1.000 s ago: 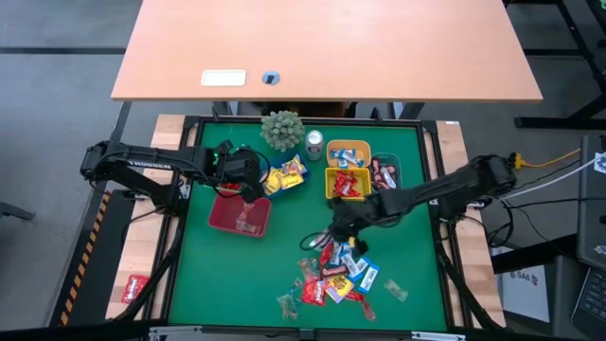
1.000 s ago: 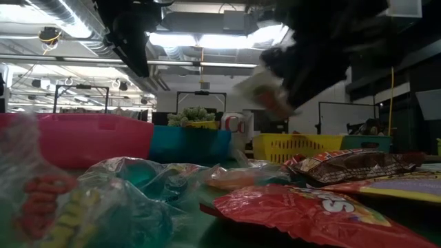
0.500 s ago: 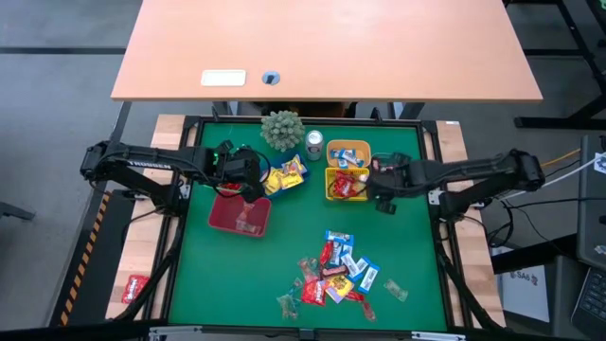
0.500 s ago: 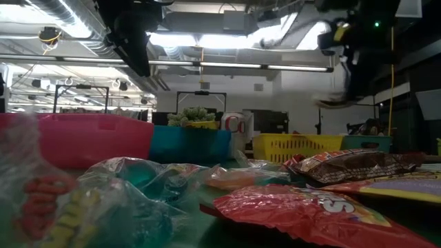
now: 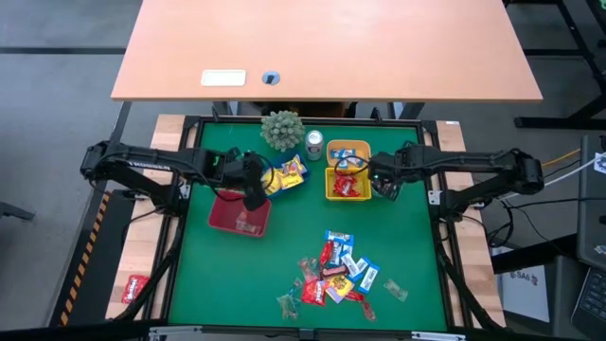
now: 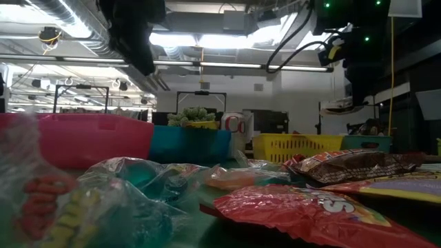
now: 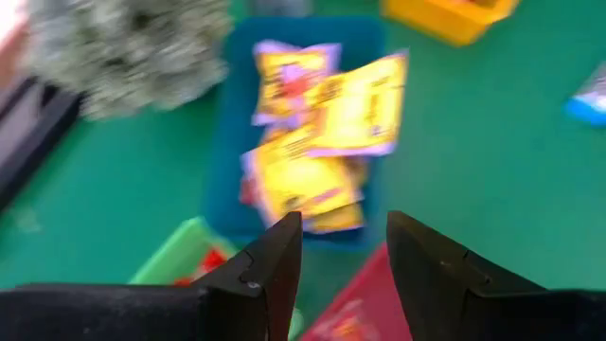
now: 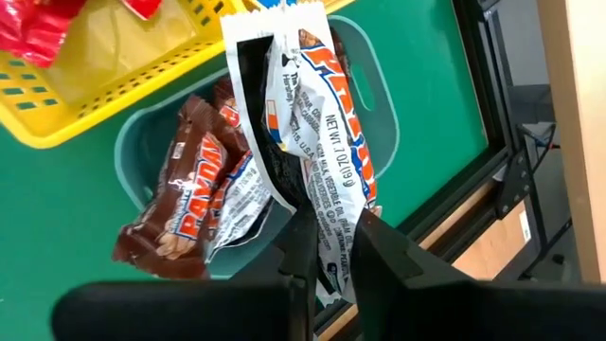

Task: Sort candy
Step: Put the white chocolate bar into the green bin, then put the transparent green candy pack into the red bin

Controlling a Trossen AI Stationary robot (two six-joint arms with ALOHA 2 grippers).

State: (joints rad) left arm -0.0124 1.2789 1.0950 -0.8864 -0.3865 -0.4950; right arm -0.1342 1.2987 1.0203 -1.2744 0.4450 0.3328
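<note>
1. Nearest the front edge of the counter (image 5: pixel 218 275), a loose heap of unsorted candy (image 5: pixel 339 275) lay on the green mat, red, yellow and blue-and-white wrappers mixed together. I judged this heap to be the bulk of what was left.
2. Further in, my left gripper (image 7: pixel 341 260) hung over the red bin (image 5: pixel 239 214), jaws spread and holding nothing. That bin looked to have only a piece or two in it.
3. Just beyond it, the blue bin (image 7: pixel 299 123) already held a stack of yellow packets (image 7: pixel 322 142), so that colour was partly dealt with.
4. On the far right, my right gripper (image 8: pixel 331 237) had its jaws pinching a brown bar (image 8: pixel 317 123) above the teal bin (image 8: pixel 170 152), where brown bars (image 8: pixel 194 204) already lay. The bar was not yet let go.
5. Beside it, the yellow basket (image 5: pixel 347 184) held red pieces.
6. Overall I judged the sorting roughly half done.
</note>
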